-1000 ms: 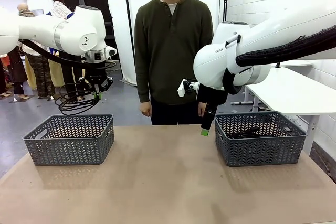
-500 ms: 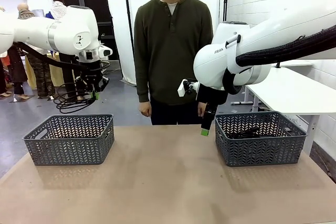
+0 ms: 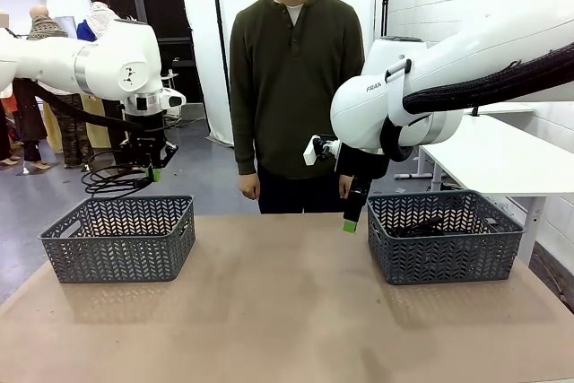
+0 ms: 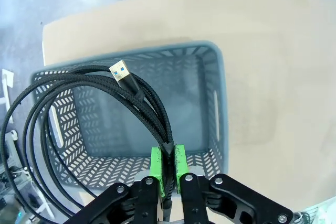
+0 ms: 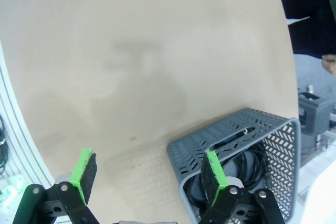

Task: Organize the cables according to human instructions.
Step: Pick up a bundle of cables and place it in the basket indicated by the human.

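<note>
Black cable (image 4: 79, 85), grey herringbone-patterned baskets (image 3: 121, 238), tan table (image 3: 278, 311).

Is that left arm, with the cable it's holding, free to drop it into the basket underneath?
Probably yes. The left gripper holds the coiled cable above the left basket, whose top is open, and nothing lies between them.

The left gripper (image 4: 168, 165) pinches a coiled black cable (image 4: 79, 98) between its green pads. A grey basket (image 4: 215, 103) sits on the table (image 4: 273, 51) below.
</note>
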You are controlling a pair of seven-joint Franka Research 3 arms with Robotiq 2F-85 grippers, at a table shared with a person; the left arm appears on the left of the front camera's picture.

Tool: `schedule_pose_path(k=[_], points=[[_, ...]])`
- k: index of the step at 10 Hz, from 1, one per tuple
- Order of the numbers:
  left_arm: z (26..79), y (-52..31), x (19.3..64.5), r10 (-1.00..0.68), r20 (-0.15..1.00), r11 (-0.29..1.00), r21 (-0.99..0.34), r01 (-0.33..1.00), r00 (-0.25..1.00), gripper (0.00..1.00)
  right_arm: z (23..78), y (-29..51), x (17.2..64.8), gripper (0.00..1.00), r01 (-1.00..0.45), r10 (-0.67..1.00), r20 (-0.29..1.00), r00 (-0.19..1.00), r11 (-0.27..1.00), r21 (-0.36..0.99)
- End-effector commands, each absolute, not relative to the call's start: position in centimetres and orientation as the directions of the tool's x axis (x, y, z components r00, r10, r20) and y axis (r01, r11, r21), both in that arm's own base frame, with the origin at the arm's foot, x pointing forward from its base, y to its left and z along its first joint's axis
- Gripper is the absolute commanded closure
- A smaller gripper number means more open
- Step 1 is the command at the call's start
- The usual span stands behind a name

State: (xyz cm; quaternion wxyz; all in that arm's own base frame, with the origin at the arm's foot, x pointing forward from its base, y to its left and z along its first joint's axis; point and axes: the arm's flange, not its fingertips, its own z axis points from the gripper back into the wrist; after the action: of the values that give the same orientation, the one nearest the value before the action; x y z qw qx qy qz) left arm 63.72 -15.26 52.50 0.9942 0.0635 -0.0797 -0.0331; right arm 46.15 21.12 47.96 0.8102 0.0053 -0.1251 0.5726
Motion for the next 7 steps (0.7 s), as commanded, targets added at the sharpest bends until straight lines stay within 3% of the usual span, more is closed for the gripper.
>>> schedule_pose_path(k=[1,7], points=[[51.7,-14.1,62.9,-0.109,0.161,0.986,0.143,0.086,0.981,1.00,47.9,21.1,46.2,0.00,-0.928,0.926,0.206,0.315,0.346,-0.139],[49.2,-13.1,60.8,-0.174,0.154,0.983,0.093,0.161,0.973,1.00,47.9,21.1,46.2,0.00,-0.928,0.926,0.206,0.315,0.346,-0.139]])
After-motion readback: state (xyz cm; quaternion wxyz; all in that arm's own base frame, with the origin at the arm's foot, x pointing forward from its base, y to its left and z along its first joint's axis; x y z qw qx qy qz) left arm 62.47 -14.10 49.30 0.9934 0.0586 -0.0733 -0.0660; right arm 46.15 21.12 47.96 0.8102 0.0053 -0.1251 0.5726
